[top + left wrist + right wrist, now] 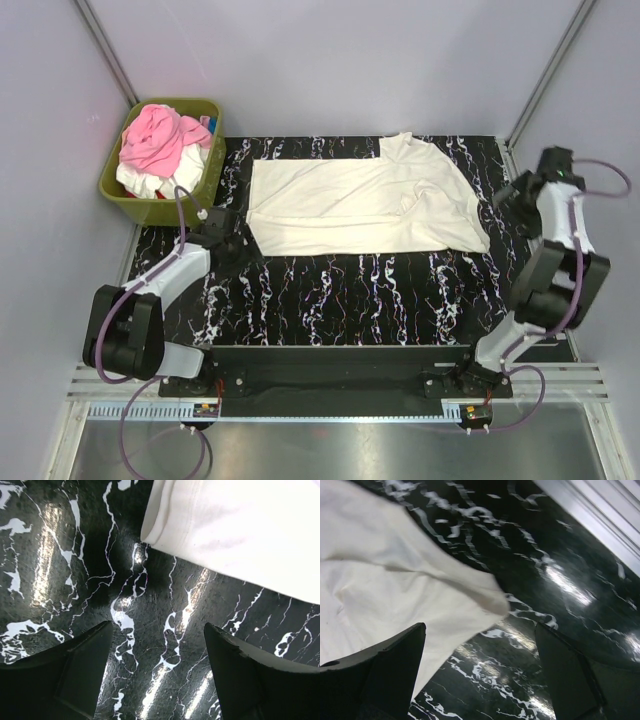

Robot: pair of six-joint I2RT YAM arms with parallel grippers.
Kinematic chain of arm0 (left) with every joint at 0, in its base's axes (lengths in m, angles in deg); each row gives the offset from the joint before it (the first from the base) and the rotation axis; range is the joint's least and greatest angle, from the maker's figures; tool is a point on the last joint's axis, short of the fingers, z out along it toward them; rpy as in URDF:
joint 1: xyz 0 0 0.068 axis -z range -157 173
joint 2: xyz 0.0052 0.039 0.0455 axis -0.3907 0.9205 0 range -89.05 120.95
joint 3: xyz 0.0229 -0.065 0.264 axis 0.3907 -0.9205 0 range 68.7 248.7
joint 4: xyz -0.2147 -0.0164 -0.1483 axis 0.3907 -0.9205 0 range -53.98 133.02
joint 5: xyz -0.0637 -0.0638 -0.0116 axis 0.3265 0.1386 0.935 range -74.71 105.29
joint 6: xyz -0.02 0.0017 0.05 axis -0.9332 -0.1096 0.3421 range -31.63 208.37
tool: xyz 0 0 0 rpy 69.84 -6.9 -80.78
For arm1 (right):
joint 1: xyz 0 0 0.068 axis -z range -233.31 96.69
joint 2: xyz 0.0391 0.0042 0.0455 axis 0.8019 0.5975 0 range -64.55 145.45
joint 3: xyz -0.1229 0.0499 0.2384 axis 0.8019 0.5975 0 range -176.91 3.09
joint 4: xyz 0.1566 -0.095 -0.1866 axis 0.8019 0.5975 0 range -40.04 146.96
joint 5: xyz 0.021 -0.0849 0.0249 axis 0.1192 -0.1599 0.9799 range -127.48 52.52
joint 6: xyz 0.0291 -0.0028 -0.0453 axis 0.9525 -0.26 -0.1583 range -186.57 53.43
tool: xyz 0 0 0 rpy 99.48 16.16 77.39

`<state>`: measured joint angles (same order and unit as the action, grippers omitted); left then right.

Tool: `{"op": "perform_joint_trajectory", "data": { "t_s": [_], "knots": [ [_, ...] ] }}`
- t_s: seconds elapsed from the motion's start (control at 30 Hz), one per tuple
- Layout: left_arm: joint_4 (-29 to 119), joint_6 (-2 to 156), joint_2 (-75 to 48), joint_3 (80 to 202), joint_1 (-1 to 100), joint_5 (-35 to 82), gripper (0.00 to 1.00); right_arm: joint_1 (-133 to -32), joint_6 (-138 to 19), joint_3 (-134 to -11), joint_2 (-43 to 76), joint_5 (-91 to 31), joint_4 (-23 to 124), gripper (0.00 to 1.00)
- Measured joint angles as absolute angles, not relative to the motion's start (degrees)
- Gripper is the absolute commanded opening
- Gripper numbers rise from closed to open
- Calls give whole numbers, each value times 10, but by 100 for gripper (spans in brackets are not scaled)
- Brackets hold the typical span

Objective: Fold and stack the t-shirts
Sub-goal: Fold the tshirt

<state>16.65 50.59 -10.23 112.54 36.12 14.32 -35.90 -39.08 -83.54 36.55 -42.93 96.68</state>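
A cream t-shirt lies partly folded across the far half of the black marbled table. My left gripper is open and empty just off the shirt's near left corner; that corner shows ahead of its fingers in the left wrist view. My right gripper is open and empty beside the shirt's right edge; the shirt lies ahead and left of its fingers in the right wrist view. More shirts, pink and white, are heaped in a green basket.
The green basket stands at the table's far left corner. A metal rail runs along the near edge by the arm bases. Grey walls enclose the table; the right wall's foot is near my right gripper.
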Motion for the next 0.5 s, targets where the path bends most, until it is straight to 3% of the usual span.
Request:
{"op": "perform_joint_trajectory", "data": {
  "t_s": [0.17,0.5],
  "knots": [
    [157,506,-104,1130,356,140,79,-270,-352,-689,304,-364,928,84],
    [171,506,-97,1127,339,142,79,-196,-311,-607,393,-195,847,79]
  ]
}}
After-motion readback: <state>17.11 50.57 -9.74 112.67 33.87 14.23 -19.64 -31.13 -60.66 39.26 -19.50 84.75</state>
